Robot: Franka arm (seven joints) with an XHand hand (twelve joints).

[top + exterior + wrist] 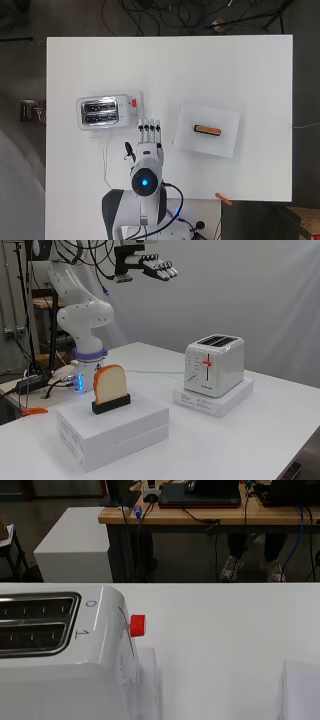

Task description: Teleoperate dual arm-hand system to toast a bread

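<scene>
1. We have a white table (250, 75) carrying everything; the arm (82, 315) stands at its edge and reaches high over it.
2. Two white boxes sit well apart on the table. The taller box (120, 432) bears the bread; the flatter box (220, 399) bears the toaster.
3. Toaster (215, 362): white, two slots on top, both empty in the wrist view. Its red lever (137, 625) faces the bread side and sits near the top of its slot.
4. Hand (157, 267): raised well above the table, fingers straight and side by side, holding nothing. Overhead, we see its fingertips (150, 125) just beside the toaster's lever end, between the two boxes, but the side view puts it far above both.
5. Bread (111, 384): one slice, upright on edge in a small black stand (111, 404), centred on top of the taller box.
6. A small orange object (224, 199) lies at the table edge near the arm's base; we can't tell what it is.
</scene>
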